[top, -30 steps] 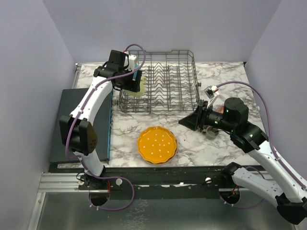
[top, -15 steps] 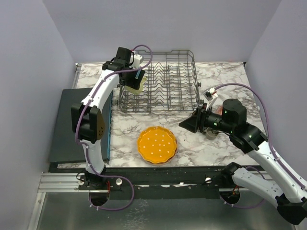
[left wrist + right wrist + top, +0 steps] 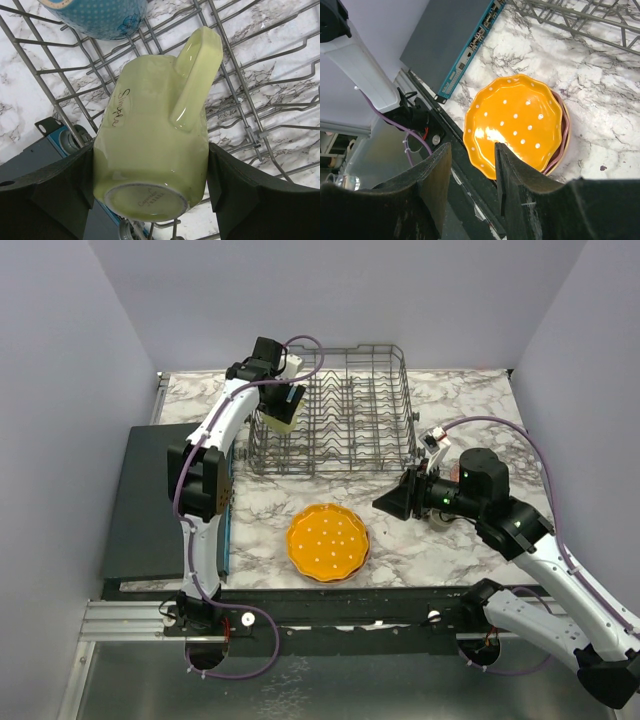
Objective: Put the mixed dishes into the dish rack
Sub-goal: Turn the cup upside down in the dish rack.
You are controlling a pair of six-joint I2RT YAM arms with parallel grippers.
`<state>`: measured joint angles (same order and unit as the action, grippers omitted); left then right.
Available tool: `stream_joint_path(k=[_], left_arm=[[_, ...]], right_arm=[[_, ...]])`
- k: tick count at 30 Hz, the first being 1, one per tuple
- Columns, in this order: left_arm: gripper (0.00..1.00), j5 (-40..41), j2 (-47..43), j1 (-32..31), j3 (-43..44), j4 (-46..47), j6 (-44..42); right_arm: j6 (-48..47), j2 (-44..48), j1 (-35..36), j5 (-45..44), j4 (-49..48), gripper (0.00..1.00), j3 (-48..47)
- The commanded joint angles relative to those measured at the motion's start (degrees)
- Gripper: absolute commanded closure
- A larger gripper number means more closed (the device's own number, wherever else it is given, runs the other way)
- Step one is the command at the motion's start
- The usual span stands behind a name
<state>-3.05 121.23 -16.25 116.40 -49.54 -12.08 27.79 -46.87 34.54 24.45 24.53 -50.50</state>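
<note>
**A:** Where's the mug?

**B:** The pale yellow mug (image 3: 150,145) is clamped in the left hand (image 3: 150,175), base toward the camera and handle up. It hangs over the left end of the rack (image 3: 385,360) and isn't set down yet.

**A:** What's loaded?

**B:** A blue dotted cup (image 3: 100,17) lies in the rack just beyond it. I see nothing else in there.

**A:** And what's left?

**B:** The orange plate (image 3: 327,542) sits on the bench (image 3: 470,400) in front of the rack, on top of a pink plate (image 3: 563,130). The right hand (image 3: 472,155) hovers near them, fingers partway apart and holding nothing. Something small is half-hidden under that arm, and I can't tell what.

**A:** Any room to move?

**B:** Tines crowd the mug, so it probably has to go straight down. The plates lie near the bench's front edge, with a dark mat (image 3: 150,500) to the left.
</note>
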Motion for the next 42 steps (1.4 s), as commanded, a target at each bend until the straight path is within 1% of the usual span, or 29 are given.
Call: stream_joint_path(k=[1, 9, 12, 18, 29, 39, 42], left_arm=[[0.91, 1.81, 1.56, 0.03, 4.78, 0.55, -1.02], [0.88, 2.61, 5.41, -0.03, 7.23, 0.41, -1.54], [0.86, 4.83, 6.27, -0.01, 8.49, 0.42, -1.59], [0.81, 5.28, 7.93, 0.08, 10.38, 0.50, -2.07], [0.75, 4.89, 9.71, 0.16, 11.04, 0.42, -2.16], [0.73, 5.18, 10.67, 0.43, 11.26, 0.48, -2.08], [0.71, 5.20, 11.00, 0.43, 11.43, 0.41, -2.10]], right_arm=[[-1.15, -0.03, 0.17, -0.70, -0.21, 0.54, 0.75], [-1.14, 0.28, 0.13, -0.86, -0.15, 0.54, 1.44], [-1.04, 0.04, 0.17, -0.98, -0.01, 0.54, 1.64], [-0.59, -0.53, 0.17, -0.70, -1.00, 0.53, 2.31], [-0.55, -2.28, 0.17, -0.54, -1.79, 0.51, 2.17], [-0.19, -2.58, 0.11, -0.14, -2.07, 0.50, 2.69], [-0.19, -2.52, 0.17, -0.04, -1.85, 0.49, 2.51]])
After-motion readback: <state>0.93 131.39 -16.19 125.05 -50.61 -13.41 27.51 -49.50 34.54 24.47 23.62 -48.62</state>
